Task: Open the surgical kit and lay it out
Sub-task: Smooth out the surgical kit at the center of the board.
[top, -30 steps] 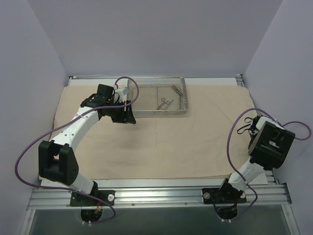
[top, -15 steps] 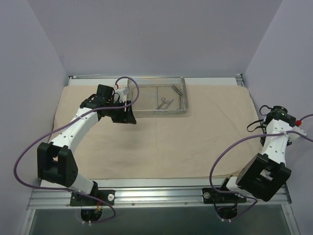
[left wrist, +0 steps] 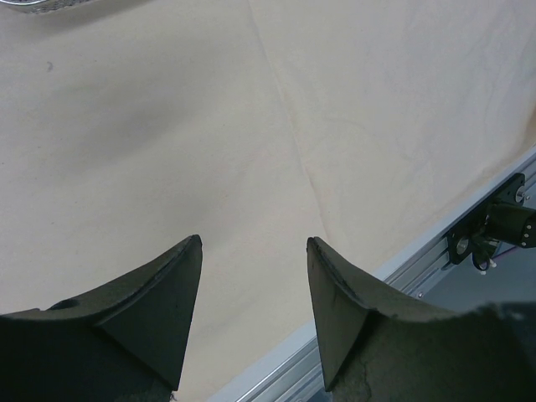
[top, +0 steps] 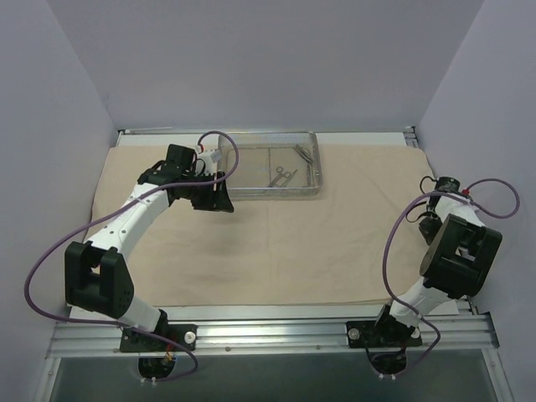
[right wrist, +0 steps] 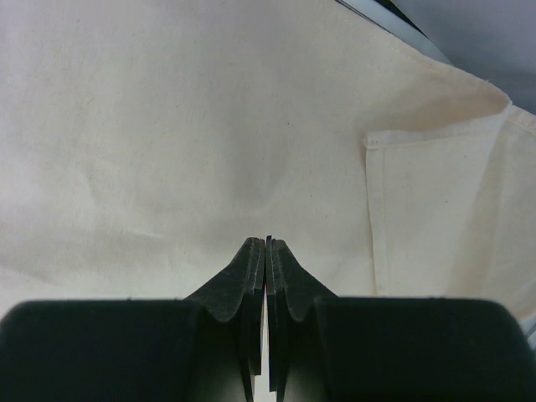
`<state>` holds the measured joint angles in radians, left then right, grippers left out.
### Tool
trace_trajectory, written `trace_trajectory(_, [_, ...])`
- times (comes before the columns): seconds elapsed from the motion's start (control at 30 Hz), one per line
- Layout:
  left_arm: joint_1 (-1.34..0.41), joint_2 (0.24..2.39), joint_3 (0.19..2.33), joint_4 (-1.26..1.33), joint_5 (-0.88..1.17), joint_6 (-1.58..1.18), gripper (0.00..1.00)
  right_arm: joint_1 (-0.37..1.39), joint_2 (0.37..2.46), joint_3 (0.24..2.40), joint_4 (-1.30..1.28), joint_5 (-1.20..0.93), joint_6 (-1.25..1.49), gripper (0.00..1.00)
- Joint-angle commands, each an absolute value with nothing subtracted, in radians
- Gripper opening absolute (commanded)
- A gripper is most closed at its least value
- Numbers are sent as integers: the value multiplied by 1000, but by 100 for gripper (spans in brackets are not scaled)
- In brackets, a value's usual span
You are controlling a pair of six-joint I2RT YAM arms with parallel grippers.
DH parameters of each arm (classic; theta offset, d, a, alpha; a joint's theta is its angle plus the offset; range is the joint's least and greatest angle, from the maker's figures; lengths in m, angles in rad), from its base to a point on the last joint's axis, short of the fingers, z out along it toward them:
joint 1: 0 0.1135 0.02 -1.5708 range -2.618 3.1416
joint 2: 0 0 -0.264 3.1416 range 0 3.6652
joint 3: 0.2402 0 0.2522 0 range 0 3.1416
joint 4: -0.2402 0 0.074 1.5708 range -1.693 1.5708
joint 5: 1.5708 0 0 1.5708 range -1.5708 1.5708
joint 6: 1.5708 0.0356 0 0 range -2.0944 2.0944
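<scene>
Top external, tray (top: pixel 316 167) at far edge of cloth (top: pixel 293 243); left gripper (top: pixel 219 201) beside

White arms (top: pixel 138 209), black joints (top: pixel 99 280), purple cables (top: pixel 219 132)

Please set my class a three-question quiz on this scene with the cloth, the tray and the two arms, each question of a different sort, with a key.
1. True or false: the left gripper, above the cloth wrap, is shut on something.
2. Fill in: the right gripper has its jaws ____, with nothing between them.
3. Where do the instruments lie? A) on the bare cloth; B) in the wire-mesh tray; C) in a gripper.

Key: 1 false, it is open and empty; 2 shut; 3 B.
</scene>
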<state>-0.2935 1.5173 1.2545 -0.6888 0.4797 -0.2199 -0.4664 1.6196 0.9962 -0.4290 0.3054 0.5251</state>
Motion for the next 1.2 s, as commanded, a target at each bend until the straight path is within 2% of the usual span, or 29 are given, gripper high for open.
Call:
trace_trajectory(0.0, [-296, 1528, 1296, -673, 500, -201, 62, -502, 1663, 992, -408, 347, 564, 0])
trace_trajectory(0.3, [-295, 1531, 1279, -661, 499, -202, 62, -646, 1753, 927, -537, 507, 702, 0])
trace_trajectory(0.4, [-295, 1532, 1282, -660, 505, -202, 62, -682, 1828, 965, -671, 552, 803, 0])
trace_trajectory(0.5, [-295, 1523, 1285, -661, 506, -204, 62, -695, 1885, 1002, -920, 644, 954, 0])
trace_trajectory(0.63, [-293, 1514, 1287, -655, 511, -210, 62, -707, 1654, 1029, -1122, 595, 959, 0])
trace_trajectory(0.67, [-293, 1516, 1289, -652, 512, -210, 62, -713, 1515, 1054, -1129, 598, 953, 0])
trace_trajectory(0.77, [-293, 1520, 1299, -652, 518, -212, 62, -683, 1353, 1138, -1028, 565, 789, 0])
trace_trajectory(0.83, [-293, 1526, 1304, -655, 531, -213, 62, -629, 1380, 1140, -950, 497, 635, 0])
trace_trajectory(1.0, [-293, 1522, 1295, -657, 535, -215, 62, -491, 1459, 1100, -747, 316, 542, 0])
trace_trajectory(1.17, [-291, 1513, 1287, -654, 525, -215, 62, -456, 1603, 1077, -620, 339, 561, 0])
